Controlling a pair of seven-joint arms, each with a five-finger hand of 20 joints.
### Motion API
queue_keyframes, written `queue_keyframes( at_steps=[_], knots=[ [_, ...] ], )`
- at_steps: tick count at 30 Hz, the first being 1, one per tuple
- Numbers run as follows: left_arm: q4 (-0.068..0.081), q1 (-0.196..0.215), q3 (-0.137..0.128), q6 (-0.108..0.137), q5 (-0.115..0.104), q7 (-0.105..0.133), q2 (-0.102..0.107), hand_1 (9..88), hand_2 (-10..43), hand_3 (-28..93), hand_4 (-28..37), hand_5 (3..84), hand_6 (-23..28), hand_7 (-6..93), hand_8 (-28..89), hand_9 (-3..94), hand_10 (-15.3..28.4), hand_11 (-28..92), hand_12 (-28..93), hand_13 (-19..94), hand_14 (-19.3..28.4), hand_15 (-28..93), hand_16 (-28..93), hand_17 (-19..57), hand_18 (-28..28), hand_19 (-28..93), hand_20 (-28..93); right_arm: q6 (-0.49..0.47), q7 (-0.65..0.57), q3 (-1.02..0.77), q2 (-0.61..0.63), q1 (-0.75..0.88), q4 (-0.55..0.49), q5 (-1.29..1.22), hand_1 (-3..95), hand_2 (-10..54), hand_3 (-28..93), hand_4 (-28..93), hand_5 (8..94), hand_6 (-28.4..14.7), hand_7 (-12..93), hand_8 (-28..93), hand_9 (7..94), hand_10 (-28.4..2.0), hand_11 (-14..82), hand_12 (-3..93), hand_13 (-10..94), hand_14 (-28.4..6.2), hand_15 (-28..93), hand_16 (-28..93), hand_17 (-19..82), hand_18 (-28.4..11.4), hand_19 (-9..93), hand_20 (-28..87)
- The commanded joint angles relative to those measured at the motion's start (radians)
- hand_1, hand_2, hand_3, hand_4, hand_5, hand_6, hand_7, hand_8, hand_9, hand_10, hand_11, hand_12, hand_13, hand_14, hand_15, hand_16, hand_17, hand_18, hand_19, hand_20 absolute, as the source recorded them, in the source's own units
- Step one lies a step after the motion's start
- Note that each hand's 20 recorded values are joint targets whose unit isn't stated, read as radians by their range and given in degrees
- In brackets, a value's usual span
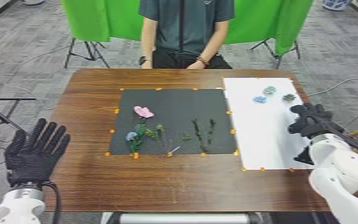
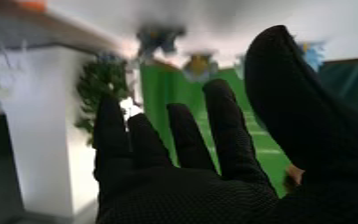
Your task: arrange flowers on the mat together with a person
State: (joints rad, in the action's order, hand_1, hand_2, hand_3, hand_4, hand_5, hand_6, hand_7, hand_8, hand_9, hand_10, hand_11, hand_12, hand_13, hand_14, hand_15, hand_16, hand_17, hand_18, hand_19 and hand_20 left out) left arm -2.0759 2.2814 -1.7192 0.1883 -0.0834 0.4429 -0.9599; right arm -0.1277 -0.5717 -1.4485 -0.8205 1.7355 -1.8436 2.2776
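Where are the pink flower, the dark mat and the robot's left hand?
Pink flower (image 1: 143,111): head view, on its petals.
Dark mat (image 1: 182,103): head view, bare upper part.
Left hand (image 1: 31,162): head view, on the palm.

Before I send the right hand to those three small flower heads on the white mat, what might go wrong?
The dark green head sits nearest the right hand and close to the table's right edge, so a brush might knock it off.
The pale green and blue heads lie close together; closing on one could shift the other.
Carrying a head low over the black mat might disturb the pink flower.
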Motion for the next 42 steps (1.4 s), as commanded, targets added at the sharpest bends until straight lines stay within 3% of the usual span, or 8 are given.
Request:
queue_keyframes(
  at_steps=[1,4,6,12,16,23,32,42],
  knots=[
    [0.001,0.008,0.006,0.003,0.002,-0.004,-0.011,28.0,13.3,73,-28.3,44.4,6.9,7.8,-9,41.2,12.5,14,5,29,15.0,28,-7,-4.1,12.0,32,8,-0.209,-0.122,0.005,-0.004,-0.126,0.029,-0.132,48.5,-9.0,79,-28,34.9,-3.2,16,-14,29.9,-11.8,5.9,8.0,31,-13.8,6,14,16,-18.0,37,12],
    [0.001,0.009,0.005,0.007,0.0,-0.003,-0.012,28.1,13.3,73,-28.3,44.4,6.9,7.8,-9,41.2,12.5,14,5,29,15.2,28,-7,-4.1,12.0,32,8,-0.216,-0.138,0.008,-0.01,-0.123,0.038,-0.135,50.4,-7.5,78,-28,35.9,-3.7,16,-13,32.0,-12.5,6.6,8.0,36,-13.7,10,14,20,-19.3,42,13],
    [0.001,0.01,0.007,0.007,-0.001,-0.001,-0.013,28.1,13.3,73,-28.3,44.4,6.9,7.8,-9,41.2,12.5,14,5,29,15.2,28,-7,-4.1,12.0,32,8,-0.206,-0.123,0.0,-0.017,-0.112,0.042,-0.148,52.3,-7.4,78,-28,40.2,-3.6,16,-13,39.1,-13.0,7.6,8.7,44,-12.9,13,14,23,-19.2,47,15],
    [0.004,0.001,0.011,0.005,0.002,-0.007,-0.013,28.2,13.4,73,-28.3,44.5,7.0,7.7,-9,41.2,12.6,14,5,29,15.2,29,-7,-4.1,12.0,32,8,-0.038,-0.086,0.041,-0.018,-0.069,0.066,-0.068,62.4,-9.4,68,-28,57.6,-0.7,22,-12,60.6,-10.2,15.1,17.2,63,-6.3,20,30,36,-12.2,53,23],
    [0.003,0.004,0.011,0.006,0.001,-0.01,-0.014,28.2,13.5,73,-28.3,44.5,7.0,7.7,-9,41.1,12.5,14,5,29,15.2,29,-7,-4.2,12.0,32,8,0.01,-0.077,0.05,-0.016,-0.055,0.061,-0.066,66.5,-9.5,64,-28,61.3,-0.9,38,-4,73.3,-8.5,9.6,36.2,71,-2.7,24,37,37,-8.6,74,12],
    [0.006,-0.003,0.012,0.006,0.001,-0.014,-0.015,28.2,13.5,73,-28.3,44.4,6.9,7.9,-9,41.1,12.5,14,5,29,15.2,29,-7,-4.1,12.0,32,8,0.151,-0.035,0.075,0.008,-0.036,0.015,-0.032,67.1,-9.5,63,-28,62.9,-0.2,51,3,76.5,-8.5,19.1,45.1,74,-2.4,34,40,40,-9.9,79,13],
    [0.003,0.001,0.009,0.008,0.003,-0.016,-0.012,28.2,13.5,73,-28.3,44.4,6.9,7.8,-9,41.1,12.6,14,6,29,15.2,29,-7,-4.2,12.0,32,8,0.285,0.118,0.145,0.019,-0.074,-0.137,0.004,66.3,-9.5,65,-28,63.8,-0.1,52,4,77.7,-8.7,20.1,46.1,75,-2.4,36,40,41,-10.2,80,14],
    [0.004,-0.005,0.02,0.011,0.002,-0.017,-0.004,28.3,13.5,73,-28.3,44.4,6.9,7.8,-9,41.1,12.6,14,5,29,15.2,29,-7,-4.2,12.0,32,8,0.193,0.353,0.454,-0.144,-0.372,-0.067,0.006,65.9,-9.5,66,-27,63.4,0.0,53,5,77.5,-8.8,20.1,46.6,74,-2.1,36,40,40,-9.9,81,13]
  ],
)
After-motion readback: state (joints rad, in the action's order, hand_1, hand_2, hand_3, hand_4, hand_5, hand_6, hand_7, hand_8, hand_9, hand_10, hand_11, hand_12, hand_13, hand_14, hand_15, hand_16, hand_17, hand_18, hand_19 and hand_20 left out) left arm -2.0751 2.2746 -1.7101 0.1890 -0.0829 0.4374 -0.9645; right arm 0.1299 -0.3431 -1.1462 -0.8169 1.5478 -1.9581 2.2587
